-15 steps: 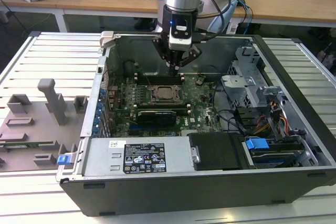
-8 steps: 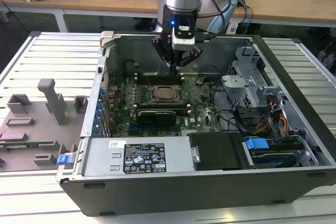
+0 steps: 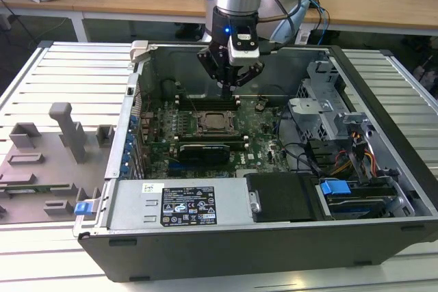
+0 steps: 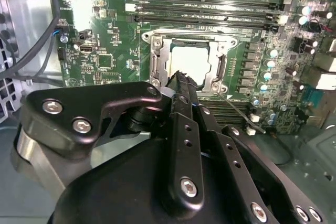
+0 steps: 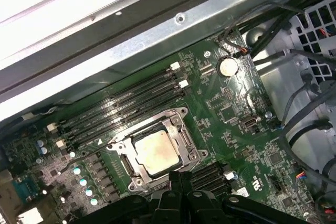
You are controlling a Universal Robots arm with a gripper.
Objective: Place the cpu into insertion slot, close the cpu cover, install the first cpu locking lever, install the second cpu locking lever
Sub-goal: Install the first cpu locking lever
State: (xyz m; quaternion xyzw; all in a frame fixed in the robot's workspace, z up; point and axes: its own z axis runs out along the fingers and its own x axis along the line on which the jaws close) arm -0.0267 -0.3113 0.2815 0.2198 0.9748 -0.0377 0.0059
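Fingers (image 4: 182, 90) of the gripper (image 3: 229, 85) are pressing together, and I'm watching them hovering near the cpu (image 5: 156, 152), which is sitting in its slot (image 5: 127, 165) with the cpu cover (image 4: 159, 59) lying closed around it.

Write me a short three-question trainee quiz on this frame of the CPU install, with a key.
1. True or false: the cpu sits in its socket on the motherboard.
2. Where is the gripper? A) inside the computer case, above the motherboard; B) outside the computer case; C) resting flat on the cpu.
3. Fill in, raised or down: the cpu cover lies ___ over the cpu.
Key: 1 true; 2 A; 3 down.
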